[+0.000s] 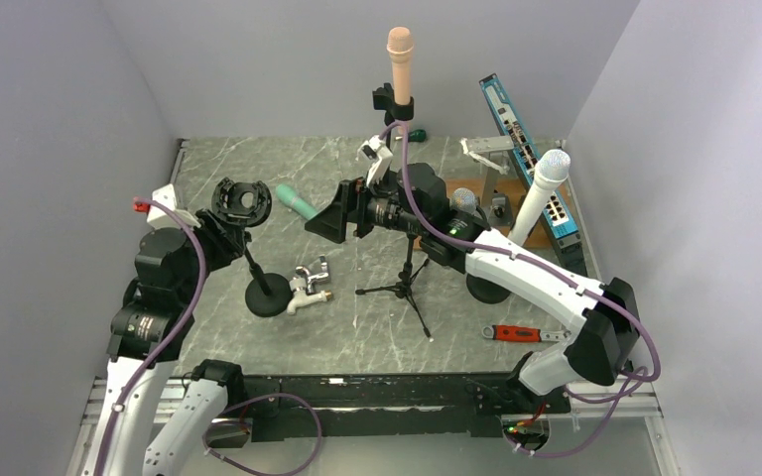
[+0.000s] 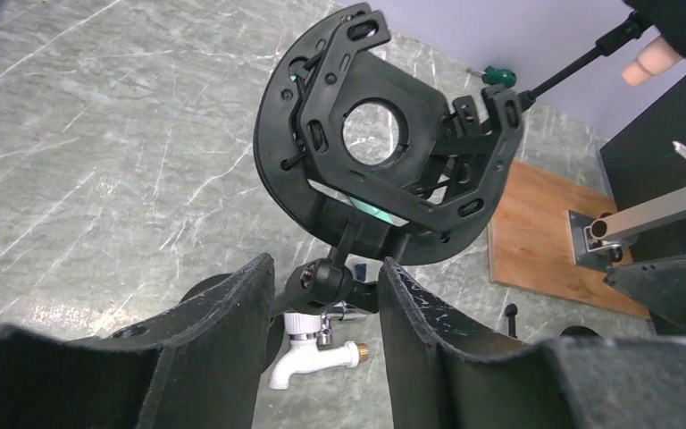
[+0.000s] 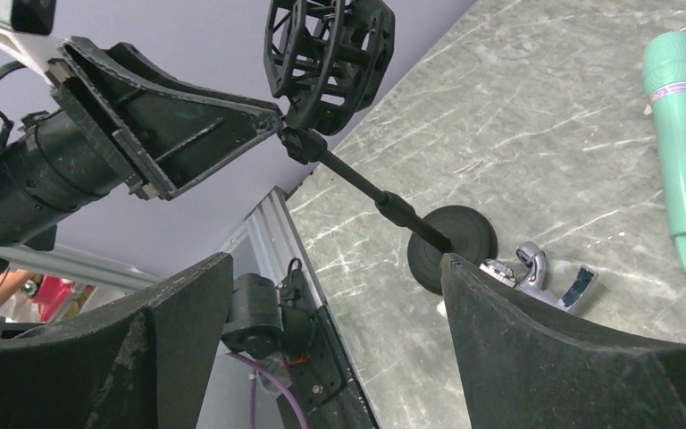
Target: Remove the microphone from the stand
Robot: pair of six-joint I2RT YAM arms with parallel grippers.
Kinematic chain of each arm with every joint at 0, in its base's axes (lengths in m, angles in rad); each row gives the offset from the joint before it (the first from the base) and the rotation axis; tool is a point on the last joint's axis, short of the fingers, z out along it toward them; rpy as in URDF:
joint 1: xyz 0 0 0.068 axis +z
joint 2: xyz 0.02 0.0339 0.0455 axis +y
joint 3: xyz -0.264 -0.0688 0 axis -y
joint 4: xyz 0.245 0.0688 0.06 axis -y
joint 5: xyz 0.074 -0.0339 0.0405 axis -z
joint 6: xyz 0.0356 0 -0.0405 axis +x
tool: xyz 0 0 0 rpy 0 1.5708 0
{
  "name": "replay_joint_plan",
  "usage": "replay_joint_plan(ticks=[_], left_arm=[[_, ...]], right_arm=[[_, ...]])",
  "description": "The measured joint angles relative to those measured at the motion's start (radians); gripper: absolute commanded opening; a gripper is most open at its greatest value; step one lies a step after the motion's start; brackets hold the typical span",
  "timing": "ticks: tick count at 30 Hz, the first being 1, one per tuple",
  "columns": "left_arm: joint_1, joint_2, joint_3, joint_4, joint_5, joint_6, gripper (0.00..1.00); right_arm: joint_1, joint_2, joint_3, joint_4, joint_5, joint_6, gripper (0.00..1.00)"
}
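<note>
A black stand with a round base (image 1: 268, 295) carries an empty black shock mount (image 1: 238, 198), also in the left wrist view (image 2: 384, 134). A green microphone (image 1: 296, 202) lies flat on the table just right of the mount, also in the right wrist view (image 3: 683, 152). My left gripper (image 1: 236, 232) is closing around the stand's swivel joint (image 2: 326, 277) under the mount. My right gripper (image 1: 332, 220) hangs open and empty right of the green microphone, its jaws wide apart in the right wrist view (image 3: 335, 259).
A peach microphone (image 1: 400, 64) stands on a tripod stand at centre. A white microphone (image 1: 541, 188) leans on a stand at right. A white-and-chrome faucet (image 1: 310, 281) lies by the stand base. A red-handled wrench (image 1: 521, 334), a wooden board (image 2: 545, 232) and a network switch (image 1: 531, 159) are at right.
</note>
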Motion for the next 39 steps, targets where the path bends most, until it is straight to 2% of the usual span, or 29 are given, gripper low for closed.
replay_joint_plan(ticks=[16,27,39], left_arm=[[0.001,-0.061,-0.156,0.169,-0.004,0.003,0.27],[0.002,-0.127,-0.262,0.292,0.023,-0.006,0.22],[0.003,-0.167,-0.315,0.299,0.038,-0.070,0.15]], right_arm=[[-0.001,0.000,-0.018,0.015,0.000,-0.001,0.89],[-0.002,0.000,-0.035,0.032,-0.005,0.000,0.89],[-0.009,0.000,-0.057,0.051,-0.008,0.000,0.89]])
